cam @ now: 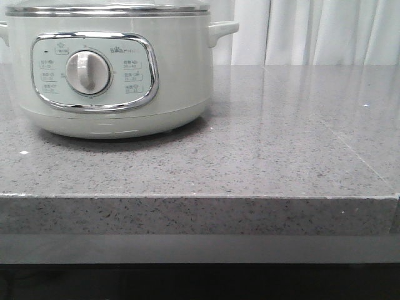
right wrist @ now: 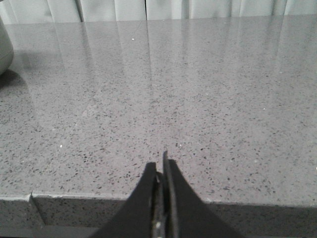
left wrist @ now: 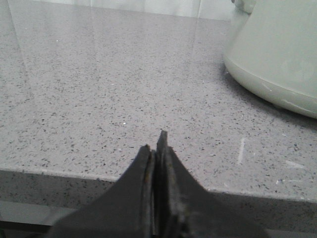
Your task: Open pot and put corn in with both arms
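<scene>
The pale greenish-white pot (cam: 112, 69) stands at the left of the grey stone counter, its steel-rimmed lid (cam: 106, 9) on and its dial panel facing me. In the left wrist view the pot's lower wall (left wrist: 277, 54) shows off to one side. My left gripper (left wrist: 157, 144) is shut with nothing in it, hovering by the counter's front edge. My right gripper (right wrist: 161, 166) is also shut and empty at the front edge, with only a sliver of the pot (right wrist: 4, 49) at the frame's edge. The corn is out of view. Neither gripper appears in the front view.
The speckled grey counter (cam: 281, 137) stretches to the right of the pot, with a square front edge (cam: 200, 197). White curtains (cam: 312, 31) hang behind it.
</scene>
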